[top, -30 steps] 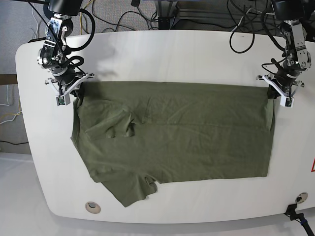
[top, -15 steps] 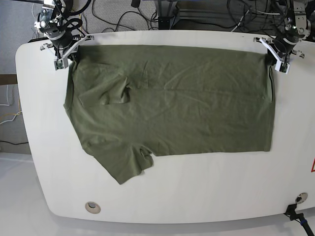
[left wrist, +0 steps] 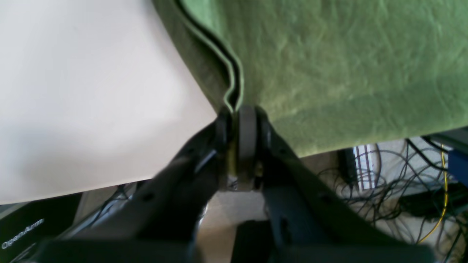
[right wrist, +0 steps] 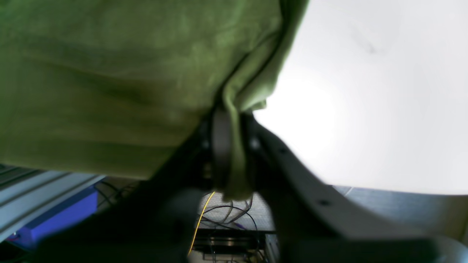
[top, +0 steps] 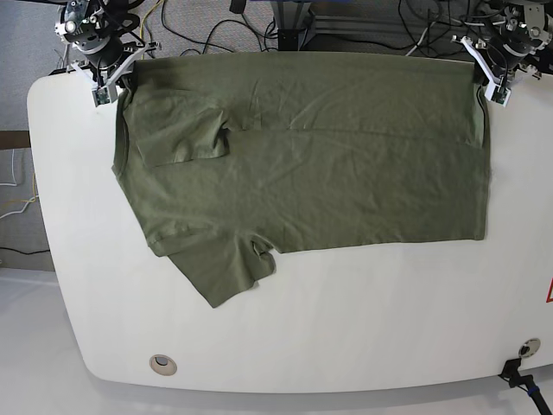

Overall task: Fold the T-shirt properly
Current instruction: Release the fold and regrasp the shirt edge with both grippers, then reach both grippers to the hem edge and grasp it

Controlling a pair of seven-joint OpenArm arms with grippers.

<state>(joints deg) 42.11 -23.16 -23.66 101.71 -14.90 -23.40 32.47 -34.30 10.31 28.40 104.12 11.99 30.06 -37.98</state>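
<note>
Handling as light, limp T-shirt [top: 302,156], draping over counter [top: 363,328]; both jaws clamping far corners, left gripper [left wrist: 239,109], right gripper [right wrist: 234,109]; best gripped at edges.

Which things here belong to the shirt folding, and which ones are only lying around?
Belong to the job:
- T-shirt
- left gripper, shut on its far corner
- right gripper, fabric between its fingers
- table

Lying about:
- cables behind the table
- round fitting
</note>
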